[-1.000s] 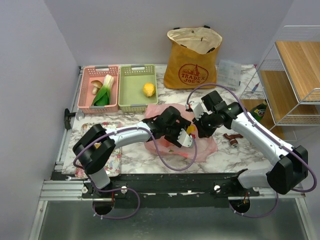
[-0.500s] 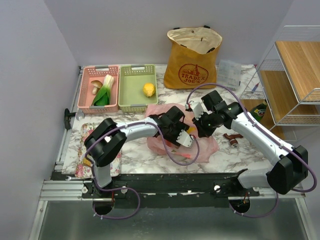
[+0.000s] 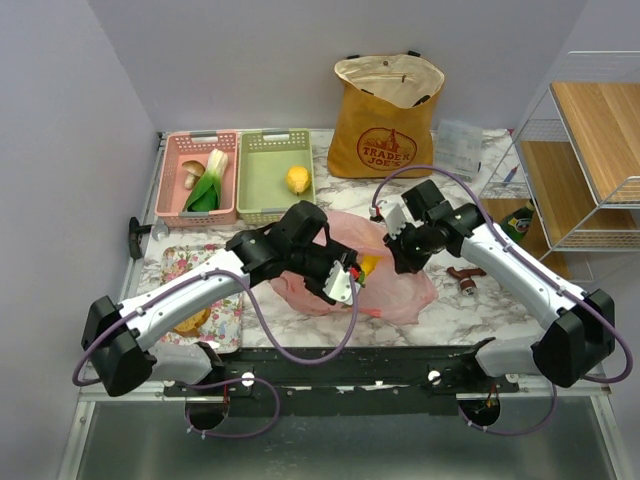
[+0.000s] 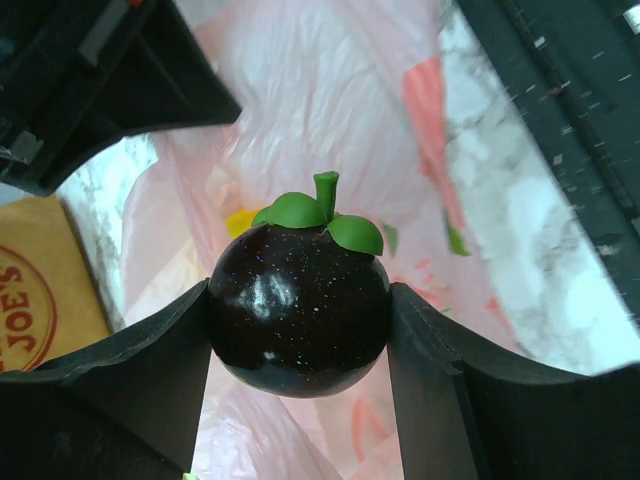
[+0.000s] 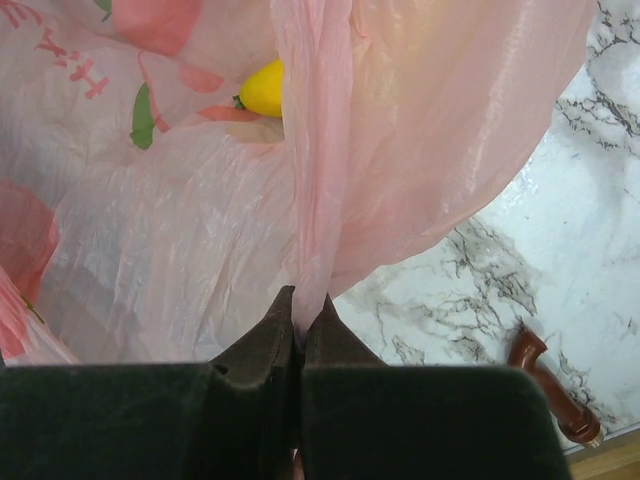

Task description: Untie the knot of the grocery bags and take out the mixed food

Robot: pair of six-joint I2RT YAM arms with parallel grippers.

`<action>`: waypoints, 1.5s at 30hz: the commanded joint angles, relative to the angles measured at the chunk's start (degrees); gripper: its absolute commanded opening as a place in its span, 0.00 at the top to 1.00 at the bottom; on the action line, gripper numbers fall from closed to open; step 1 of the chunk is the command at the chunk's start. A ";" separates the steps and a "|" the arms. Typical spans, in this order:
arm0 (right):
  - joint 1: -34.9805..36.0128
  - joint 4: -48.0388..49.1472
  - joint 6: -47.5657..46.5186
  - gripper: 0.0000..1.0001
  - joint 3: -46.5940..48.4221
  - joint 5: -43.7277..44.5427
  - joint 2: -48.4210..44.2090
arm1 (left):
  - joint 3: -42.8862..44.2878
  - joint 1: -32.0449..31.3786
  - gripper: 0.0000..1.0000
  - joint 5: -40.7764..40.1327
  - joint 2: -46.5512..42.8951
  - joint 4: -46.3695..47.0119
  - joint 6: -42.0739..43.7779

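Note:
My left gripper (image 4: 298,335) is shut on the dark round fruit (image 4: 298,310), glossy black with green leaves, and holds it over the open translucent pink bag (image 4: 330,90). In the top view the left gripper (image 3: 343,278) is at the bag's left side. My right gripper (image 5: 300,312) is shut on a raised fold of the pink bag (image 5: 180,240); in the top view it (image 3: 402,250) is at the bag's (image 3: 395,292) far right. A yellow food item (image 5: 265,88) lies inside the bag. The mustard Trader Joe's tote (image 3: 387,120) stands upright at the back.
A pink basket (image 3: 172,205) holds a leek (image 3: 207,185) and a mushroom (image 3: 190,172). A green basket (image 3: 262,195) holds a lemon (image 3: 297,180). A floral tray (image 3: 205,262) is at the front left. A brown object (image 3: 465,277), a bottle (image 3: 517,222) and a wire shelf (image 3: 590,150) are on the right.
My left gripper has drawn back leftward out of the bag with the dark fruit in it, and the left arm's elbow has swung left. The right gripper has stayed in place.

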 commanded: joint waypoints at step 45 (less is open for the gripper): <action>-0.31 2.48 0.51 0.99 4.16 -2.70 4.39 | 53.99 39.20 0.33 -22.99 54.71 -8.22 -30.14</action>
